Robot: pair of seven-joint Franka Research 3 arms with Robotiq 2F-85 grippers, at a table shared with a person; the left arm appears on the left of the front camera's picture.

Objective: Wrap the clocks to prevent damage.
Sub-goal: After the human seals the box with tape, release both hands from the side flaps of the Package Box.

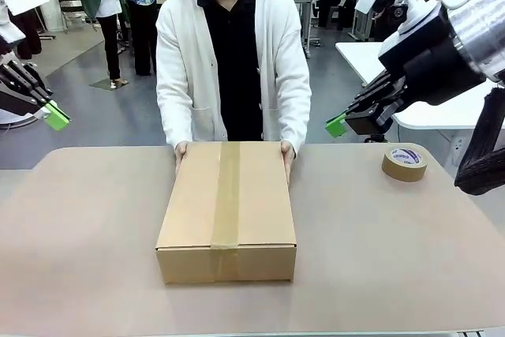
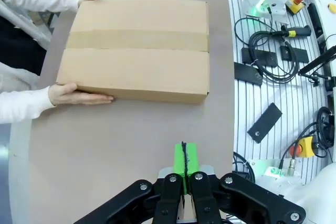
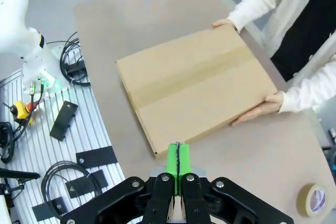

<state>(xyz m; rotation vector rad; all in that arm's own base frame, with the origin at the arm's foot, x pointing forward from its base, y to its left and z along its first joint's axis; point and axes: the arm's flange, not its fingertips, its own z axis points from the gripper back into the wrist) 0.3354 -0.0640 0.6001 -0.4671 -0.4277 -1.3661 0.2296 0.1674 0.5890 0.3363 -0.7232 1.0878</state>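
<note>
Both jaws are squeezed tight with nothing in them: our left gripper (image 2: 184, 163) and our right gripper (image 3: 178, 161) hang above the table (image 1: 79, 219). We cannot see the clocks. A person's hands (image 1: 287, 150) hold the taped box (image 1: 227, 211), so we think packing is nearly done.
</note>
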